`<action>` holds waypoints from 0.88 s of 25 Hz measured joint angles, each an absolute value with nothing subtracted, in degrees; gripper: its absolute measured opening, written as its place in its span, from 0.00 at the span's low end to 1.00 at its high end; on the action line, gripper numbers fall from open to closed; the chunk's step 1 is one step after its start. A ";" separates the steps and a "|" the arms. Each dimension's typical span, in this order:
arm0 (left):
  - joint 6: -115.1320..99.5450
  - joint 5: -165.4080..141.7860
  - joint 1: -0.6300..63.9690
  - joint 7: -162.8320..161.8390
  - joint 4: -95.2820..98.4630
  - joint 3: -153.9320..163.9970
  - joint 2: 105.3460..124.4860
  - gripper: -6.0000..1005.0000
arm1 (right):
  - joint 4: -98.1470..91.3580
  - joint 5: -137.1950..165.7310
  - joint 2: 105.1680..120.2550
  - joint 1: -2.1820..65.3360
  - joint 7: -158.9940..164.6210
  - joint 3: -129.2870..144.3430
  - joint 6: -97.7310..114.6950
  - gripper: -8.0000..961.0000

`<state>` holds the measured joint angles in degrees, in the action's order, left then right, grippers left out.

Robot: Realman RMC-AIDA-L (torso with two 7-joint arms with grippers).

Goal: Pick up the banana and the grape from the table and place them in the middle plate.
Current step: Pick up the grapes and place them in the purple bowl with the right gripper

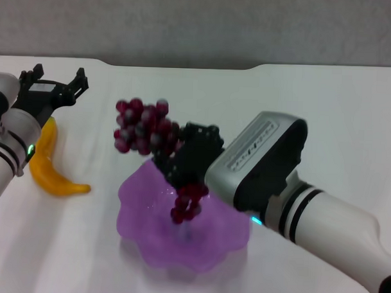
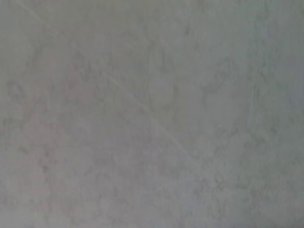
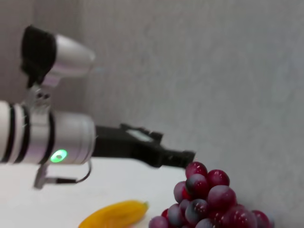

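While our right pincer [image 1: 182, 160] holds the grape [image 1: 143, 130] above the middle plate [image 1: 179, 233], trailing berries could spill outside on release. Our left pincer [image 1: 60, 77], spread wide, hovers over the banana [image 1: 50, 167] on the desk [image 1: 325, 119] at left.

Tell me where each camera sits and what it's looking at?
Head view: up on the robot's head, looking down at the table, middle plate, both arms; the right gripper holds the grape over the plate.
Left wrist view: on the left arm, facing only a blank grey surface; no body shows.
Right wrist view: on the right arm, facing across the table to the left gripper.
Head and right wrist views share the banana, grape, left gripper.
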<state>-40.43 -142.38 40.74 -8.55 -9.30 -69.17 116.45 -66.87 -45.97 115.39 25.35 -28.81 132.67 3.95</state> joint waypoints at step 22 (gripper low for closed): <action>-39.25 -142.38 41.03 -8.35 -9.33 -69.26 116.37 0.84 | -60.13 -45.97 115.29 25.98 -23.52 132.10 -5.79 0.42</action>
